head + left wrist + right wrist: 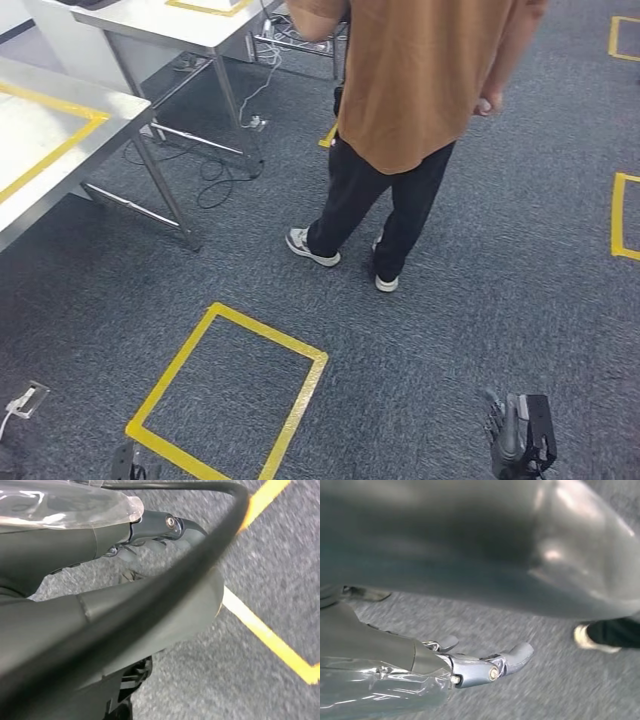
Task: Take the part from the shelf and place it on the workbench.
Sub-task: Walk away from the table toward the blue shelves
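Walking with both hands empty, part not yet collected.
Right hand (482,665) spread, left hand (158,530) likewise; person (407,110) close ahead risks collision.

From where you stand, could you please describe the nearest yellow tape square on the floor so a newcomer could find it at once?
Start at the steel table on the left, then look down the grey carpet towards the robot. The nearly complete yellow tape square lies there, before the person's shoes; the other floor outlines are cut off by the picture's edge.
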`<state>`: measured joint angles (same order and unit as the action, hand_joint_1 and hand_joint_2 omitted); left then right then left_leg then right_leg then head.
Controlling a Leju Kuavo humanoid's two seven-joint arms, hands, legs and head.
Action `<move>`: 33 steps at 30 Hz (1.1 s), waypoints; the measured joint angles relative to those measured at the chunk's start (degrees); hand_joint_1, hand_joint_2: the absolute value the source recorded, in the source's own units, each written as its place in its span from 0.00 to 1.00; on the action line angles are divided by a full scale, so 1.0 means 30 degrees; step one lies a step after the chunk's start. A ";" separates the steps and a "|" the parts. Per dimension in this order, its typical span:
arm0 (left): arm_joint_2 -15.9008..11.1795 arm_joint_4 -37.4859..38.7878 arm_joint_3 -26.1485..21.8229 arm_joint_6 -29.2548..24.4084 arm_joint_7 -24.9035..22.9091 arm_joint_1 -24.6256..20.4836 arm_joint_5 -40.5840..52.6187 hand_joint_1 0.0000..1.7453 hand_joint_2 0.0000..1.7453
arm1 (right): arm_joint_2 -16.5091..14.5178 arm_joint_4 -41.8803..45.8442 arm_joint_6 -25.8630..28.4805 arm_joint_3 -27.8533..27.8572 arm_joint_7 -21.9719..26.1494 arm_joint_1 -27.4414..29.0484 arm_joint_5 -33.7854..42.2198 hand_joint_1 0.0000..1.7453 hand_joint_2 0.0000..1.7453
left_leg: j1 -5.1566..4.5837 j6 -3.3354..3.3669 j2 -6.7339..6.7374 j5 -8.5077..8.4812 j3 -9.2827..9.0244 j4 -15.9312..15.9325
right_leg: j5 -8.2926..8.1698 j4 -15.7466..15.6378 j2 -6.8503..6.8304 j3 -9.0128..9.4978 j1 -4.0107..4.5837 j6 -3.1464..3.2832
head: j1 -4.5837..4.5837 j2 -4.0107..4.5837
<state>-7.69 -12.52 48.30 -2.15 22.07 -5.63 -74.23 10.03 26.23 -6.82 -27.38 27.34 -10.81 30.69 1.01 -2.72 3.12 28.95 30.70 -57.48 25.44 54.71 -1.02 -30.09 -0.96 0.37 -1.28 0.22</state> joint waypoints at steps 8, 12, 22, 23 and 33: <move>0.0062 0.0000 -0.0004 -0.0082 0.0033 0.0106 -0.0007 0.00 0.00 | -0.0022 -0.0994 0.0051 0.0040 -0.0129 -0.0001 0.0004 0.00 0.00 | -0.0527 0.0899 -0.0945 -0.0159 0.0013 -0.0466 | -0.0412 0.0027 0.0552 -0.0517 0.0543 0.0482 | 0.0748 0.0000; 0.0042 0.0000 -0.0013 -0.0100 0.0075 -0.0005 0.0013 0.00 0.00 | -0.0067 -0.1277 0.0047 0.0047 -0.0140 -0.0013 -0.0011 0.00 0.00 | -0.0616 0.1296 -0.0883 -0.0489 -0.0912 0.1681 | -0.0601 0.0367 0.0587 -0.0644 0.0618 0.0181 | 0.0776 0.0000; 0.0169 0.0000 -0.0015 -0.0098 0.0104 0.0225 0.0022 0.00 0.00 | -0.0073 -0.1812 -0.0044 0.0035 -0.0348 0.0085 -0.0058 0.00 0.00 | -0.0031 0.0927 -0.0842 0.0103 -0.2140 0.1791 | 0.0005 0.3819 0.0394 -0.2651 -0.0249 -0.1020 | 0.0140 0.0000; 0.0162 0.0007 -0.0016 -0.0111 0.0106 0.0211 0.0022 0.00 0.00 | -0.0084 -0.1881 -0.0057 0.0033 -0.0354 0.0102 -0.0058 0.00 0.00 | 0.0063 0.0754 -0.0830 0.0289 -0.2367 0.1779 | -0.0540 0.2640 0.0328 -0.2244 -0.0294 -0.1185 | 0.0031 0.0002; 0.0193 0.0029 -0.0031 -0.0142 0.0146 0.0112 0.0016 0.00 0.00 | -0.0118 -0.2164 -0.0095 0.0024 -0.0361 0.0202 -0.0040 0.00 0.00 | 0.0016 0.0122 -0.0859 0.0966 0.2011 -0.4567 | 0.0699 0.0507 0.0533 0.0065 0.0207 0.0268 | 0.0630 0.0000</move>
<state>-7.11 -12.44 48.21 -2.58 22.51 -5.29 -74.18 9.68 19.74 -7.10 -27.30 26.26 -10.20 30.57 1.05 -2.35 0.55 31.84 36.73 -71.18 27.53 56.23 0.58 -29.89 -0.34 1.17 0.61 0.22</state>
